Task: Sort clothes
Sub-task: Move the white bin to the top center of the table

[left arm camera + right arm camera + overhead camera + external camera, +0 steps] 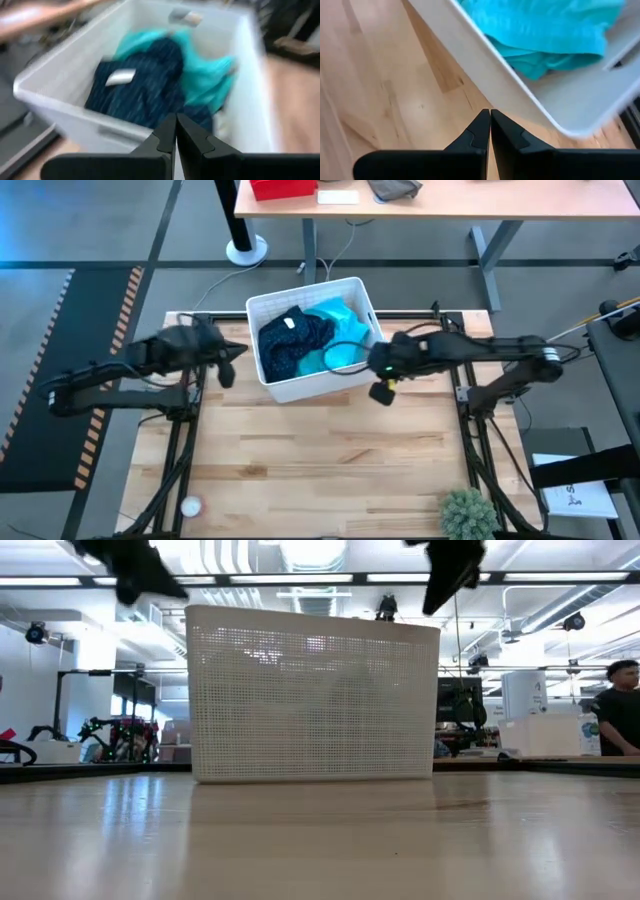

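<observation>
Both sets of jaws pinched tight, holding nothing. Clothes [305, 340] all in the basket [310, 385] between my arms. Left gripper [228, 360] sits just outside its wall; right gripper [380, 375] nearer, teal piece [545, 25] just ahead of its tips.

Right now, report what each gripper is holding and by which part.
Nothing is held. The left gripper and the right gripper are both shut and empty, beside the white basket. The navy garment and teal garment lie inside it.
</observation>
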Robot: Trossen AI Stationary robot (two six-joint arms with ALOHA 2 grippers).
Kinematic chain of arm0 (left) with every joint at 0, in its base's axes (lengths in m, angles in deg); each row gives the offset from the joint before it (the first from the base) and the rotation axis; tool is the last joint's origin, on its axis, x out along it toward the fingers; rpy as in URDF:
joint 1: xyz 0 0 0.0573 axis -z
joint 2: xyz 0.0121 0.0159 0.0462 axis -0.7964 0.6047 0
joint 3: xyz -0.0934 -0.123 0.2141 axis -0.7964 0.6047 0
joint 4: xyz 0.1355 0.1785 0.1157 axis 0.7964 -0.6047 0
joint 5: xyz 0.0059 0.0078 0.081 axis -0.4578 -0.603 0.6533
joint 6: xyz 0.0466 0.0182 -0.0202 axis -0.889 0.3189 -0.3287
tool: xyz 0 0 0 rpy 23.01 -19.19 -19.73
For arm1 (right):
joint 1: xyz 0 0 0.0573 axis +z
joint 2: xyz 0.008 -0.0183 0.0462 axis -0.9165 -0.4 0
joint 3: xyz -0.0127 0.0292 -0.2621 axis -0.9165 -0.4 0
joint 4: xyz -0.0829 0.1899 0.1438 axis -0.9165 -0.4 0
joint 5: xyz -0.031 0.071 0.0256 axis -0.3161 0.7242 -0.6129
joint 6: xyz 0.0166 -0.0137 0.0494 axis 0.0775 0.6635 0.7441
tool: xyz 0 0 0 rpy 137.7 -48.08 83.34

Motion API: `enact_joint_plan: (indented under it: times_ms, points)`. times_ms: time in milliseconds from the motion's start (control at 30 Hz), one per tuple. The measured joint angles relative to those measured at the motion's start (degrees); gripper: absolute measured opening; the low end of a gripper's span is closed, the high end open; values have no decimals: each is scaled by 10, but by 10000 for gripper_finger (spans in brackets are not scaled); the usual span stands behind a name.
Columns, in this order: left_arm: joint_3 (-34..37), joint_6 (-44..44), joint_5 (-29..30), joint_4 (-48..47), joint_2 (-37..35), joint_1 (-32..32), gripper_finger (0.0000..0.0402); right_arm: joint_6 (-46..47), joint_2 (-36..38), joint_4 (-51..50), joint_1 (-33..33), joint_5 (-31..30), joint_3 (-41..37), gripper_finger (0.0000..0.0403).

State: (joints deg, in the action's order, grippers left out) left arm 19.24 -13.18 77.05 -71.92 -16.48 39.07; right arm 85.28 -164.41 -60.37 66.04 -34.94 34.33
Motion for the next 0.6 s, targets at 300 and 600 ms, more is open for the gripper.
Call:
enact_joint_plan:
  times_ms: [300,600]
  points:
    - [82,90,130,6,57,-4,0,40,92,-60,-6,-82,-7,0]
    - [103,50,145,113,126,-49,0,82,107,-94,-35,-131,-11,0]
